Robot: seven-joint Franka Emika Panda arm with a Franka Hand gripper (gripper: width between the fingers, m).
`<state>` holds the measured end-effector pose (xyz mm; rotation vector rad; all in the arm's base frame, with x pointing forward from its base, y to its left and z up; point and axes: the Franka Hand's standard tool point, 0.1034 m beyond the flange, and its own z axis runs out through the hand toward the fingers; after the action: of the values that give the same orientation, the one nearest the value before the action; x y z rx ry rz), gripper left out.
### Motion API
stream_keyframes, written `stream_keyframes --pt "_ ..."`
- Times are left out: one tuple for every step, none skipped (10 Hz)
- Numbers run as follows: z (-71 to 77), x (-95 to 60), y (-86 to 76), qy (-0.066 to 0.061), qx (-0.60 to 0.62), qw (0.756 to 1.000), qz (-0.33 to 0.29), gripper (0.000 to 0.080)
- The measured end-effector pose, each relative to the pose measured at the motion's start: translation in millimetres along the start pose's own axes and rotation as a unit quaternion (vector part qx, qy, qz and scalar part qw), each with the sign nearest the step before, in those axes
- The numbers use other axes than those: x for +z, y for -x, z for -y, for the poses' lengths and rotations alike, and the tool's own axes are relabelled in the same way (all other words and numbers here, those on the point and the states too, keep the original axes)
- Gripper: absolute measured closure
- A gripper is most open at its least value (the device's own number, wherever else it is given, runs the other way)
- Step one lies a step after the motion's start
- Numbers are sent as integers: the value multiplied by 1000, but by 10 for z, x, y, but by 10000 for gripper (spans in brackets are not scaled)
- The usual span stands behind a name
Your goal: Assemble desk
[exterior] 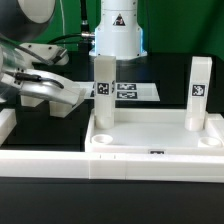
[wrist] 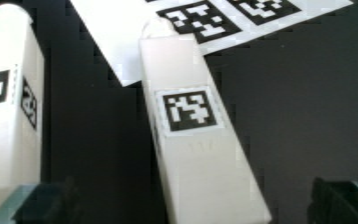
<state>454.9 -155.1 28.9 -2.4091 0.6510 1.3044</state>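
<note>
- In the wrist view the gripper point(wrist: 194, 204) is seen spread, but not to its widest. A tagged leg point(wrist: 197, 150) is framed between its dark fingers point(wrist: 43, 205) with a gap on either side, and nothing is held.
- A second leg point(wrist: 5, 100) is shown just beside it, and the marker board point(wrist: 202, 22) beyond. Only in this view are the tags seen sharply.
- Only in the exterior view is the desk top point(exterior: 170, 165) shown, laid nearest the camera on the black table point(exterior: 40, 205).
- Two legs are stood upright at its rear corners, the one leg point(exterior: 103, 90) on the exterior view's left and the other leg point(exterior: 199, 88) on its right.
- Neither of these is framed between the fingers.
- Behind them the marker board is laid flat, and the robot base point(exterior: 118, 30) is seen further back.
- A green backdrop point(exterior: 72, 12) is glimpsed farthest off.
</note>
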Motion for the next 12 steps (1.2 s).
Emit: stream_keyframes --pt "-4 47 54 0 2 999 38 150" --pt "-3 48 2 4 4 998 58 150" --pt "41 -5 -68 9 -1 999 39 150" --pt "79 -37 -49 10 -4 999 35 150" --pt "85 -25 -69 11 -4 999 33 150" --pt "93 -7 -98 11 -5 999 30 150" --pt "108 11 -129 12 -6 1000 25 150" --pt "133 37 -153 13 -8 1000 22 150" --pt "160 81 -180 14 -11 1000 20 150" --pt "170 133 -185 15 -12 1000 23 150" --pt "158 171 -183 14 -10 1000 26 150" --pt "150 197 -178 14 -9 999 28 150"
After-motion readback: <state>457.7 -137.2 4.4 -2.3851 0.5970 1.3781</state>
